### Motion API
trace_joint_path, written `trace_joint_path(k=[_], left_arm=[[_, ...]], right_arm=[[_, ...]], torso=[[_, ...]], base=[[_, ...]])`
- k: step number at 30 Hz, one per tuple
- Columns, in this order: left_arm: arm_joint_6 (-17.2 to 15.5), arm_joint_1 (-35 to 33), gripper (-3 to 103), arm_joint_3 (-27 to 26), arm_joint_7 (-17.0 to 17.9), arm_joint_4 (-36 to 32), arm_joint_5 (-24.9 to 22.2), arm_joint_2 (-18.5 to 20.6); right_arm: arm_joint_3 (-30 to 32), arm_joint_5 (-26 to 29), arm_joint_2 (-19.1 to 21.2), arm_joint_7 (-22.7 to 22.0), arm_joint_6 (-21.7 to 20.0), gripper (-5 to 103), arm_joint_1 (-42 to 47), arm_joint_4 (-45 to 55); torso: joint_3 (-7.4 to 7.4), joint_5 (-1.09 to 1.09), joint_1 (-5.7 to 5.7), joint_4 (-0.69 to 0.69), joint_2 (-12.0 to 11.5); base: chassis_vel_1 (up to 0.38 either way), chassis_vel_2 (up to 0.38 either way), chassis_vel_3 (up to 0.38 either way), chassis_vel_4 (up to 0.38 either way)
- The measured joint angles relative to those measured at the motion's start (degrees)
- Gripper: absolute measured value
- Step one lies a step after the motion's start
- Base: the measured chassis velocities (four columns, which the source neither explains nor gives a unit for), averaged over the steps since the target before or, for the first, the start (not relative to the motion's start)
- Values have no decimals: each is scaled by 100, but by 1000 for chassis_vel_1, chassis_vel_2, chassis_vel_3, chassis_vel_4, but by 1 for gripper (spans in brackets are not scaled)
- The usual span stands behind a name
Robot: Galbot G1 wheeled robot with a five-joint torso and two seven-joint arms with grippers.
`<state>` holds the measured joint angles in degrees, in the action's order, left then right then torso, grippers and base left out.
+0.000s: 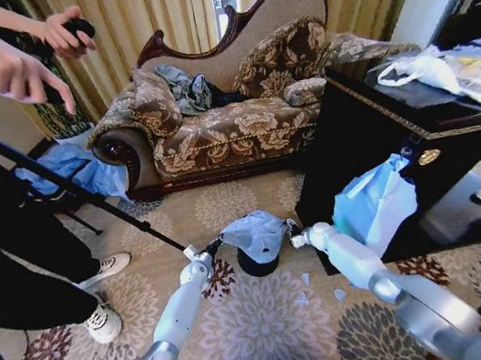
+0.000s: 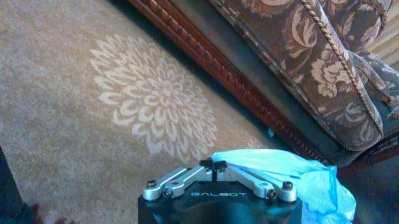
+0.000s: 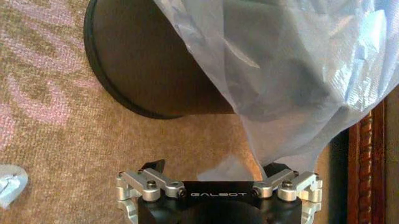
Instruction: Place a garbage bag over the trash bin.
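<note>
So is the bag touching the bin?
Touching. In the right wrist view the bag lies draped over the bin top, with no gap; the head view shows the same.

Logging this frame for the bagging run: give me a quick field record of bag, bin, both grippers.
bag: garbage bag draped over the bin top, its lower wall bare
bin: trash bin upright on carpet before the sofa
left gripper: shut, at the bag's left edge
right gripper: open, bag film between its fingers, bin's right
</note>
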<state>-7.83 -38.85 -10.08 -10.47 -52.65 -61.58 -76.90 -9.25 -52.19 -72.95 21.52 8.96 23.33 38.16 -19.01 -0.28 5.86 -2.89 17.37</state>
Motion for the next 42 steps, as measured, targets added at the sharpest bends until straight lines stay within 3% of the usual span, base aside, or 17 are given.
trace_joint_path(k=[10, 23, 36, 42], left_arm=[[-10, -76, 0, 26, 16, -299, -8, 102], [-29, -187, 0, 225, 48, -486, 52, 116], [-31, -488, 0, 388, 166, -876, 175, 274], [-28, -587, 0, 385, 198, -985, 176, 302]], right_arm=[[-3, 201, 17, -106, 91, 100, -95, 205], [-175, 622, 335, -48, -13, 100, -10, 772], [-217, 1920, 1296, 90, -162, 100, 530, 2230], [233, 2714, 1876, 72, -325, 100, 1373, 3409]], torso=[[0, -1, 0, 1, 0], [0, 0, 0, 2, 0], [0, 1, 0, 1, 0], [0, -1, 0, 1, 0]], base=[[0, 0, 0, 0], [0, 0, 0, 0], [0, 0, 0, 0], [0, 0, 0, 0]])
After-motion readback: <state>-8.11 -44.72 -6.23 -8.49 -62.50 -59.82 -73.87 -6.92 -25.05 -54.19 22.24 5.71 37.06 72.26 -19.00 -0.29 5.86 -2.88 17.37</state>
